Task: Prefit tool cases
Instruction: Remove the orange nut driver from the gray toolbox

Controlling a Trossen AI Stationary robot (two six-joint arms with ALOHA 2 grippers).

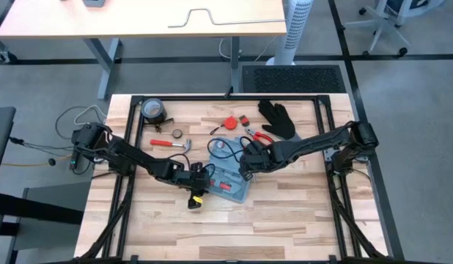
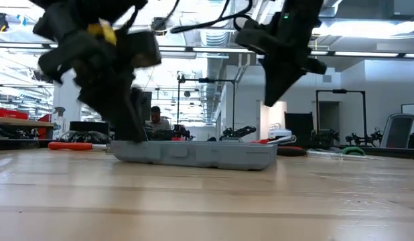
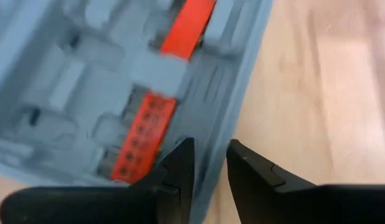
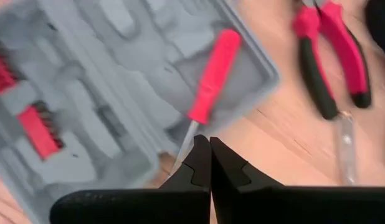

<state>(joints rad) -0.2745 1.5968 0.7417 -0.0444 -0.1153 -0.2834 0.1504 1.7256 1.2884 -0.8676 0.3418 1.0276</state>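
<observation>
**Clerk:** Item one, for your list: the flat rectangular light-blue plastic tool case (image 1: 230,182) lies open on the wooden slatted table (image 1: 285,220), just below centre. You see grey-blue moulded slots inside, with a red bit holder (image 3: 142,134) in one recess and a red-handled screwdriver (image 4: 211,78) lying across another, its shaft over the case's edge.

**Operator:** And the arms?

**Clerk:** Item two: the left gripper (image 1: 199,176) sits at the case's 9 o'clock edge. In your left wrist view its fingers (image 3: 180,165) stand slightly apart, straddling the case rim, so parted a little and clamping it. Item three: the right gripper (image 1: 247,163) hangs at the case's 3 o'clock edge. Your right wrist view shows its fingertips (image 4: 210,155) pressed together, empty, just off the screwdriver's tip.

**Operator:** Loose stock?

**Clerk:** From the case, in the high view: a red-handled hammer (image 1: 170,144) at 10 o'clock; a grey roll of tape (image 1: 153,111) farther out at 10 o'clock; a small round red tape measure (image 1: 230,122) at 12 o'clock; red-and-black pliers (image 1: 257,133) at 1 o'clock; a black glove (image 1: 278,119) beyond the pliers, also at 1 o'clock. All rest on the table, apart from the case.

**Operator:** Anything behind?

**Clerk:** In the low view, a seated person (image 2: 155,120) far across the room.
</observation>
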